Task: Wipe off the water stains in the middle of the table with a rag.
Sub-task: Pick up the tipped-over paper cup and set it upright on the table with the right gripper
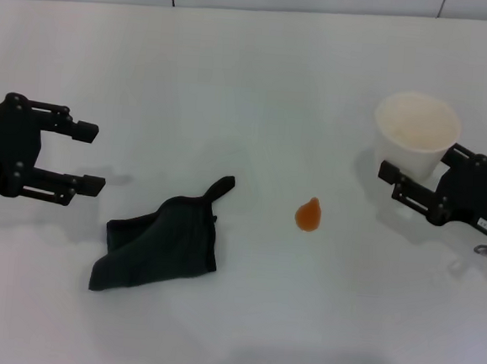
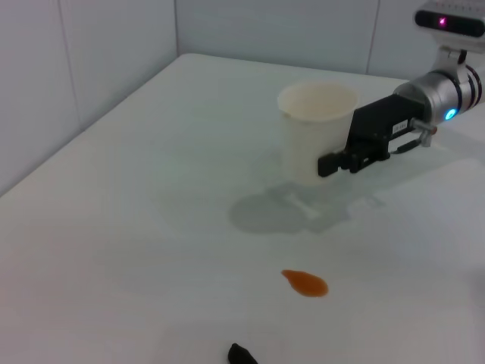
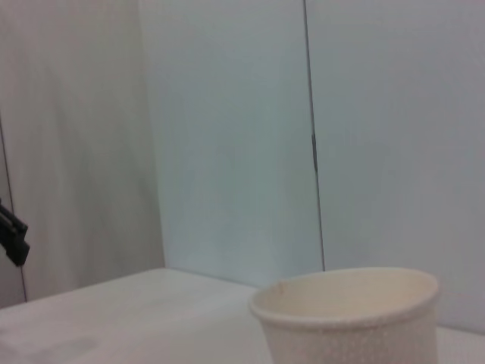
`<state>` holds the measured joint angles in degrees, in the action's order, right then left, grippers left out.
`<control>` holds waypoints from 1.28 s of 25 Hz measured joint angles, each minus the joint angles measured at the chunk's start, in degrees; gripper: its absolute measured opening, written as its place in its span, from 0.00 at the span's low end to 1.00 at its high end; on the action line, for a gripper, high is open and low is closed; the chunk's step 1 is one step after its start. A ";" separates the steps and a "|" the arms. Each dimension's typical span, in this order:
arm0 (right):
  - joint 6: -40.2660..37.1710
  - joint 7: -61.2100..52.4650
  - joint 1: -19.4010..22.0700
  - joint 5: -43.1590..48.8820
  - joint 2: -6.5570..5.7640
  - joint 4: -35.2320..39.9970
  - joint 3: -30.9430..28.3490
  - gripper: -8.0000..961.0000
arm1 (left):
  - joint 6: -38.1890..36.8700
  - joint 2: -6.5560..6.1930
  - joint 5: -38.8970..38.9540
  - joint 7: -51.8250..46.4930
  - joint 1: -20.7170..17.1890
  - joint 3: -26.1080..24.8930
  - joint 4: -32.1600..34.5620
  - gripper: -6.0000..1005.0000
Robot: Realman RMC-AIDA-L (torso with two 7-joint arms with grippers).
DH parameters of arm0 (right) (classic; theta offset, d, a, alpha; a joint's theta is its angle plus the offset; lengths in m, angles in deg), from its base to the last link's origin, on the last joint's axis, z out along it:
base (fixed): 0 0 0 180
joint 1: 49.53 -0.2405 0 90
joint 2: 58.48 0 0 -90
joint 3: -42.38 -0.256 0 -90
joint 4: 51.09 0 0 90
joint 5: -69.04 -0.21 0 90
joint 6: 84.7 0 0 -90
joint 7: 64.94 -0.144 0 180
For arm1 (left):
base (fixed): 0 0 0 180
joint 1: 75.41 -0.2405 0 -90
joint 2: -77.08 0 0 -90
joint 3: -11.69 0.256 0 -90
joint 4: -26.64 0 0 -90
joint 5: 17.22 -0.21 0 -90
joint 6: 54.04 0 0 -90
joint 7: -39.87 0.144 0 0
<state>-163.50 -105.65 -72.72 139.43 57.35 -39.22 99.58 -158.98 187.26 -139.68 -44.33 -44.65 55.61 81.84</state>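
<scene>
Our left gripper (image 1: 89, 157) hovers over the white tabletop (image 1: 260, 74), jaws wide and empty. The dark rag (image 1: 161, 247) lies crumpled just below and beyond those jaws, not yet touched. The orange stain (image 1: 309, 215) sits further on, between the rag and our right gripper (image 1: 387, 178), whose jaws clasp a white cup (image 1: 416, 132). Risks, as we judge them: grabbing only the rag's pointed tail could let it slip, and a wide wipe might knock the cup.
</scene>
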 joint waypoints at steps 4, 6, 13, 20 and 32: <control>1.58 2.87 -0.69 -0.12 0.26 -3.27 -0.08 0.71 | 0.00 0.15 -0.03 0.34 -0.07 0.15 0.00 0.74; 2.31 3.61 -1.01 -0.20 0.32 -4.40 -0.09 0.71 | 0.01 0.20 -0.04 0.47 -0.08 0.15 0.00 0.74; 3.98 7.09 -3.07 -2.34 0.36 -9.34 -0.08 0.71 | 0.26 0.31 -0.07 0.65 -0.14 0.22 0.00 0.74; 5.69 7.22 -3.32 -2.44 0.35 -9.65 -0.08 0.70 | 0.38 0.23 -0.15 0.68 -0.32 0.20 -0.02 0.74; 7.83 7.22 -3.26 -2.36 0.35 -9.68 0.22 0.70 | 0.46 0.30 -0.58 0.70 -0.24 0.19 -0.28 0.74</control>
<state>-155.68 -98.43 -75.98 137.07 57.70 -48.90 99.80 -158.51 187.56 -140.25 -43.63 -44.89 55.80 81.56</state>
